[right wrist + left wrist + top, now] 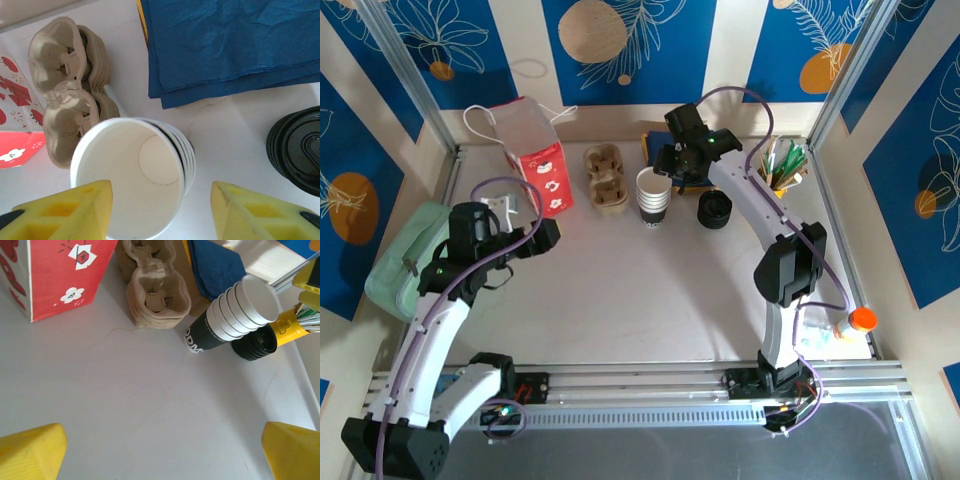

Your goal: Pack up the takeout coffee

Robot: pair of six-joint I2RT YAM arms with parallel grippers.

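Yellow fingers point(35, 452) of the left gripper point(164, 432) sit closest in my left wrist feed, one in each lower corner. They are spread wide with bare tabletop point(125, 390) between them and nothing held. From above I see that claw hovering over the left half of the table, near the red paper bag point(546, 178).

- Bag: upright at back left, mouth open, white cord handles, white flower prints.
- Just right of it: nested pulp cup carriers point(605, 178).
- Next right, just beside the carriers: stack of paper cups point(653, 198), dark sides, white rims, open-topped.
- Right gripper point(161, 187): directly over that stack, looking down into the top cup. Jaws partly open, straddling the top rim. Its right finger point(250, 210) stands clear of the cup wall. The left one overlaps the rim in my view, and I cannot tell if it touches. I see no grip.
- Behind the stack: folded blue napkins point(225, 45).
- Takeout coffee: my closest match is the round black lid point(714, 210), just right of the cup stack and apart from it. Its sides read dark, so I cannot tell whether a cup sits beneath.
- Further right, at the back: yellow cup point(785, 178) of sticks and straws.
- Near right edge: an orange cap point(861, 319).
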